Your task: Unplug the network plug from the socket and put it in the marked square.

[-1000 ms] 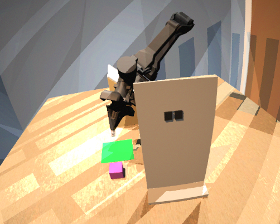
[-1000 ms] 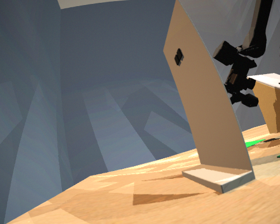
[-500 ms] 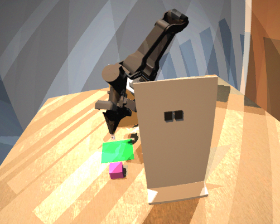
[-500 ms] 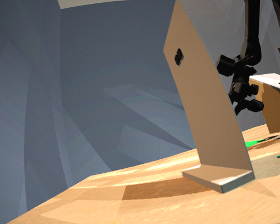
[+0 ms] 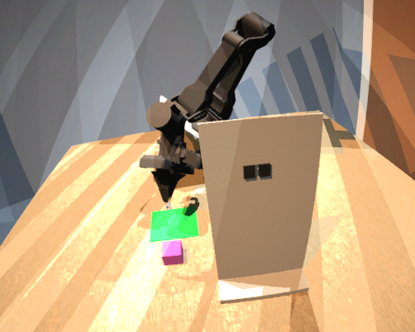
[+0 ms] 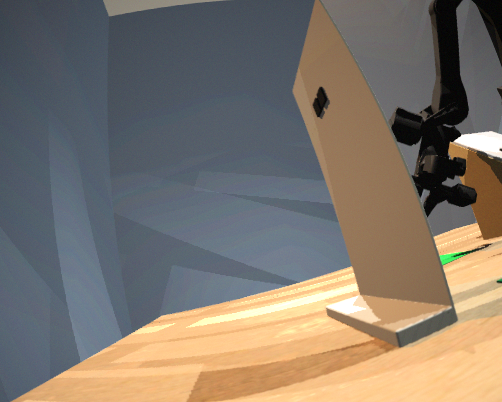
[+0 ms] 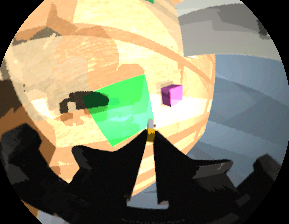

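Note:
The small network plug is out of the panel and hangs from my fingertips, pale with a yellowish end. My gripper is shut on it and points down. In the top view the plug shows just behind the back edge of the green marked square; its height above the table is hard to tell. In the exterior view the fingertips and plug are hidden behind the upright panel. The panel's back shows two dark socket housings.
A magenta cube stands on the table just in front of the square. The panel rises close beside the square on a flat foot. A box with a white top stands at the arm's base.

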`<state>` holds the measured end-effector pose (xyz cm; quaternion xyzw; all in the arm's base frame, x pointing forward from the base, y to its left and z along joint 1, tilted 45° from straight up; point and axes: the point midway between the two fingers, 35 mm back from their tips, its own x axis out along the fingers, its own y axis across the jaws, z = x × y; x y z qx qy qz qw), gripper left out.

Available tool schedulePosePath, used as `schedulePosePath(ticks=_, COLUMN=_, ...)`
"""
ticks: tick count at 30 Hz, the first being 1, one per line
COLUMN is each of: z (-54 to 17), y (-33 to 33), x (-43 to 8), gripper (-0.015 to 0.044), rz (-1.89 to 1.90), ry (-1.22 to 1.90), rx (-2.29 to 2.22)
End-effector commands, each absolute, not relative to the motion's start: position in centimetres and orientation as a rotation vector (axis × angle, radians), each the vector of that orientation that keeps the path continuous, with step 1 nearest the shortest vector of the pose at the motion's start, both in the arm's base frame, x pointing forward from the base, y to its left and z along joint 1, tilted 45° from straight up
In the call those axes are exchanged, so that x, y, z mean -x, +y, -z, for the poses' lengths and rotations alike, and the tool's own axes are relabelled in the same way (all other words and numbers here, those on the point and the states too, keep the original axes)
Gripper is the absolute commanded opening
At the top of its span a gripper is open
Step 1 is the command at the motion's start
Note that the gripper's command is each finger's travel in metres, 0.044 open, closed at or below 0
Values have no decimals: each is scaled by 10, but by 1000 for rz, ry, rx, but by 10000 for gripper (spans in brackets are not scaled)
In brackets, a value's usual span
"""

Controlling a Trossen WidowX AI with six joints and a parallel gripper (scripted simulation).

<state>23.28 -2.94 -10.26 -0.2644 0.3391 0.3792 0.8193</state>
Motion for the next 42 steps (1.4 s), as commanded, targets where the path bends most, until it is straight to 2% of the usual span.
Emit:
schedulePosePath(ticks=1, z=106, y=-26, x=-232, gripper=0, rz=-810, ry=722, rx=560)
schedulePosePath(ticks=42, z=131, y=-1, x=-230, gripper=0, rz=-809, ry=723, rx=558)
